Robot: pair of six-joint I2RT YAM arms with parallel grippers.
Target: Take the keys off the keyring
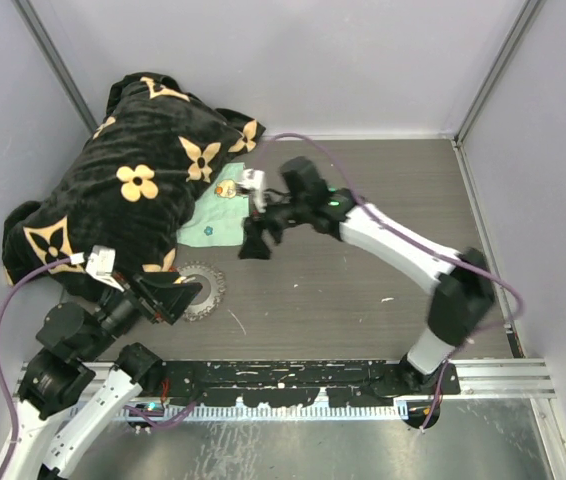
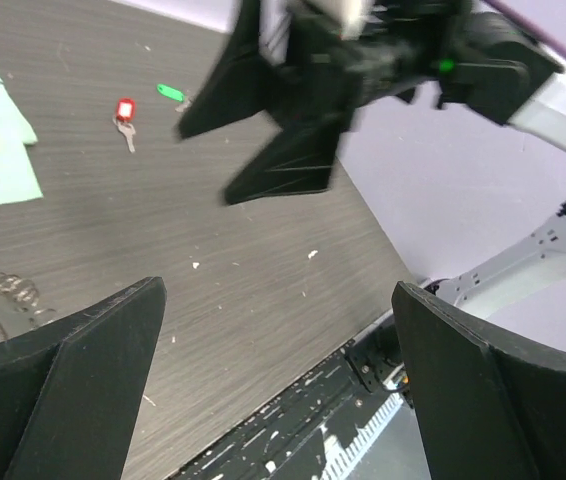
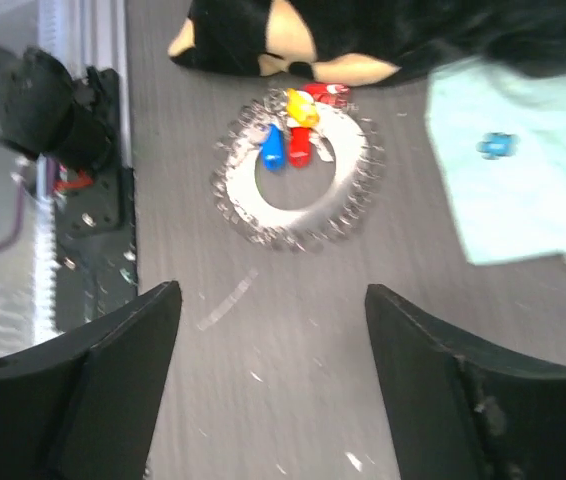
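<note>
Within the keyring (image 3: 293, 215), bright-tagged keys (image 3: 299, 148)

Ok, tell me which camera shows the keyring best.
The right wrist view: the whole keyring lies in frame, with the coloured keys bunched inside it. The top external view shows it partly hidden behind the left gripper. The left wrist view catches only a sliver of its bumpy rim.

Overhead view looks down on the whole table (image 1: 363, 290); closer wrist views both catch the keyring (image 3: 283, 212).

Black flowered blanket (image 1: 133, 200) touching pale green cloth (image 1: 213, 222)
</note>
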